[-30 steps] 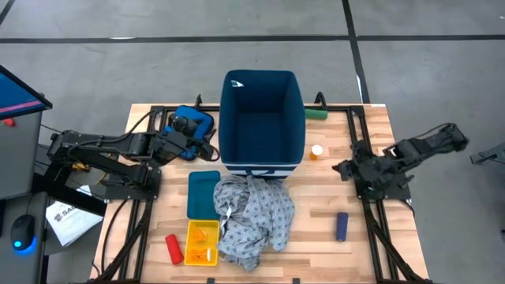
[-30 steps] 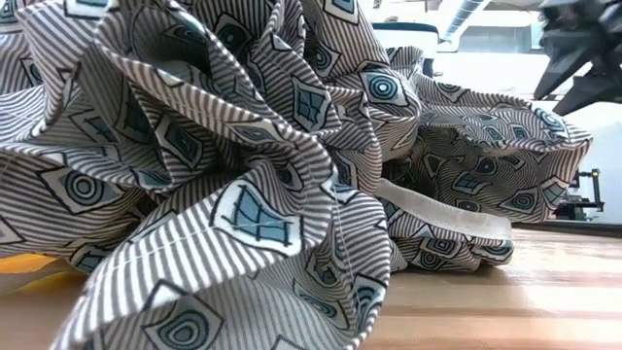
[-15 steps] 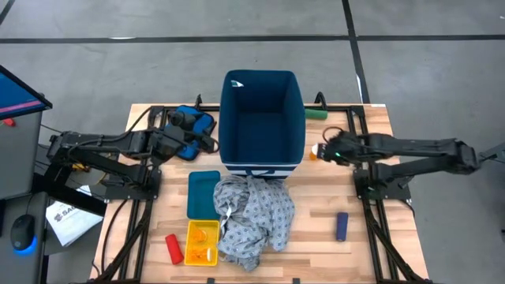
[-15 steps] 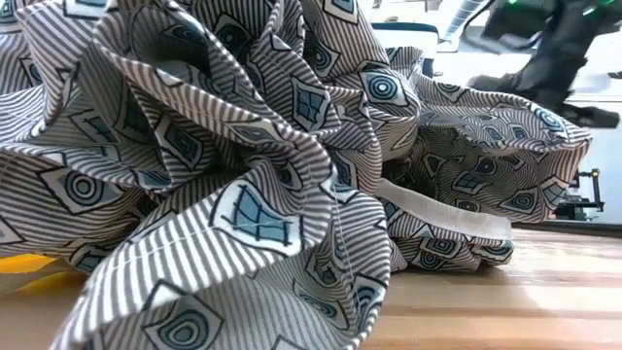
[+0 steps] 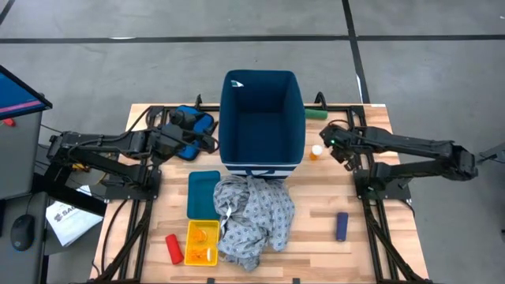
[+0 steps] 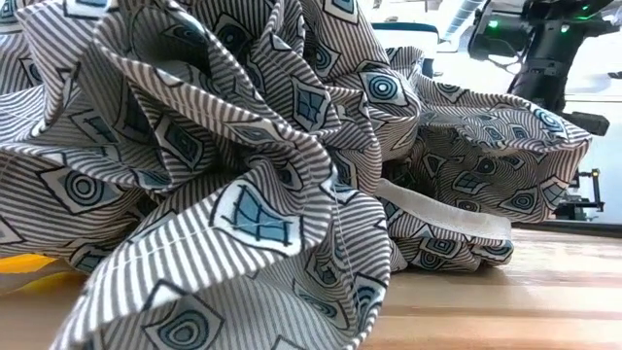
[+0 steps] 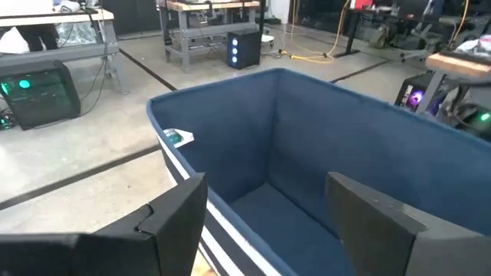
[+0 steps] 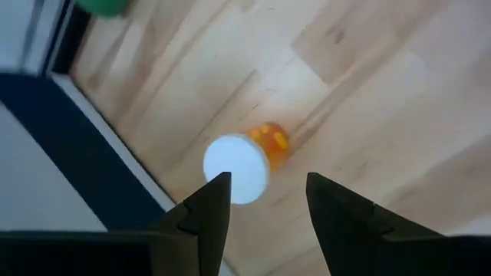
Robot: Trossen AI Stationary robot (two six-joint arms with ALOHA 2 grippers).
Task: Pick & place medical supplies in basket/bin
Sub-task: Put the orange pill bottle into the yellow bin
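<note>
The navy-blue bin [image 5: 261, 118] stands at the table's far middle. The grey patterned gown [image 5: 252, 213] lies crumpled on the table in front of it and fills the low view [image 6: 243, 175]. A small orange pill bottle with a white cap [image 5: 316, 151] stands on the table right of the bin. My right gripper [image 5: 327, 145] hovers open just above that bottle [image 8: 238, 167], touching nothing. My left gripper [image 5: 210, 143] is open at the bin's left wall, over the blue pouch, and looks into the bin [image 7: 307, 176]. A red cylinder [image 5: 173, 248], a dark-blue cylinder [image 5: 341, 226] and a green cylinder [image 5: 316, 113] lie on the table.
A teal tray [image 5: 203, 193] and a yellow tray [image 5: 201, 241] lie left of the gown. The flat blue pouch [image 5: 192, 120] lies under the left arm. Bare wood shows right of the bin and around the dark-blue cylinder. The right arm [image 6: 544, 44] shows behind the gown.
My right arm has stretched out from its folded pose at the table's right edge toward the bin, and its gripper has come over the orange pill bottle. The bottle, the gown and the bin have stayed where they were.
</note>
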